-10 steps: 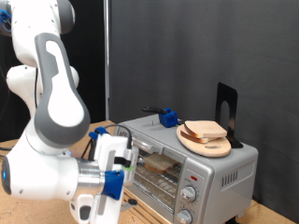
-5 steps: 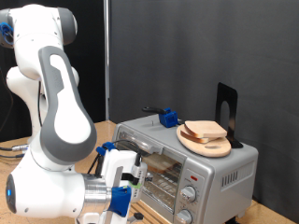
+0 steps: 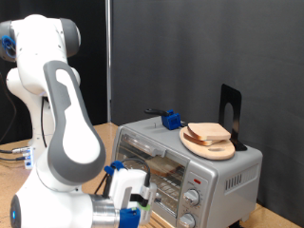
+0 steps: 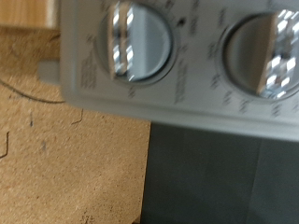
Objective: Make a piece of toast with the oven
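Tool [image 3: 133,195] is hanging low at 7 o'clock of the oven [image 3: 185,161], facing its knobs [image 4: 138,42]; grip fully open. Toast [image 3: 163,165] is sitting inside on the rack. Tip: centre on one knob before closing, w/ fingers square.

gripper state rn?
Tool: low in front of the oven door, near its knobs; fully open, nothing seen held.

Bulky white arm [image 3: 62,142], grey joint bands, blue-trimmed tool [image 3: 133,195]
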Controlling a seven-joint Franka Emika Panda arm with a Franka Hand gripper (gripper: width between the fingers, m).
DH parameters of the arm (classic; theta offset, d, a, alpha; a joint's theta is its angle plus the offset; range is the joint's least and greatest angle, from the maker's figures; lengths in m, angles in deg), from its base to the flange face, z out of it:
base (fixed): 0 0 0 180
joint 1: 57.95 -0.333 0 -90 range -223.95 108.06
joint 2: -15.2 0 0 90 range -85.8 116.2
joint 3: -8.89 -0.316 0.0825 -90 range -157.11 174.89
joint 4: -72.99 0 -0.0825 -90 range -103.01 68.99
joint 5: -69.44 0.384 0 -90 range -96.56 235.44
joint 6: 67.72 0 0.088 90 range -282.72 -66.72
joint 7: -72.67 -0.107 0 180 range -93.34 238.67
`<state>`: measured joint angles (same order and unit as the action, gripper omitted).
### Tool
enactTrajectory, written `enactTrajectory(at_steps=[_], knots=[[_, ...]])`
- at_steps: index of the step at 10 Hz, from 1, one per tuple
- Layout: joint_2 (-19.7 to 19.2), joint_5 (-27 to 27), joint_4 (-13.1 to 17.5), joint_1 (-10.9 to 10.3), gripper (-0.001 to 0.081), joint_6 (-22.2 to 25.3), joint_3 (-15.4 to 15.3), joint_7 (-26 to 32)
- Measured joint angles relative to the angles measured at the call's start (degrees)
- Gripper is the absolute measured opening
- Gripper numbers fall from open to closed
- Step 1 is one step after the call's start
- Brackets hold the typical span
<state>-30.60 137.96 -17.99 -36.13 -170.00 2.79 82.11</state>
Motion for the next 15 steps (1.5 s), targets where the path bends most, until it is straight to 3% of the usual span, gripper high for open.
enactTrajectory(at_steps=[3,5,15], knots=[[-4.8,0.0,5.4,-0.4,0.0808,1.9,-0.5,-0.1],[-6.5,0.7,6.9,-0.5,0.0808,2.6,-0.8,-0.6],[-7.0,1.7,5.6,-4.1,0.0808,-0.3,-2.8,-0.6]])
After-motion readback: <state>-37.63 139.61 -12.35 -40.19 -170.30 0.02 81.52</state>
